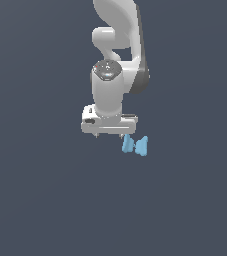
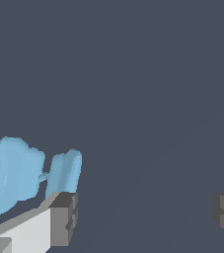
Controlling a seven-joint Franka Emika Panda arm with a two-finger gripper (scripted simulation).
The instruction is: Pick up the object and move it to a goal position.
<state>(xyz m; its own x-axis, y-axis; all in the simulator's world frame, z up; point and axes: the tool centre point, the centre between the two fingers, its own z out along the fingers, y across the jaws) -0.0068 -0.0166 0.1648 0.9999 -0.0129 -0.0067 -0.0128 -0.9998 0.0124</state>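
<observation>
We saw the object lying outside our wide-open jaws, at about four o'clock from them in the exterior view, its long axis running three-to-nine.

Sim scene, not a real room; flat dark slate-grey surface fills both views w/o texture; smooth untextured arm looks computer-rendered.
</observation>
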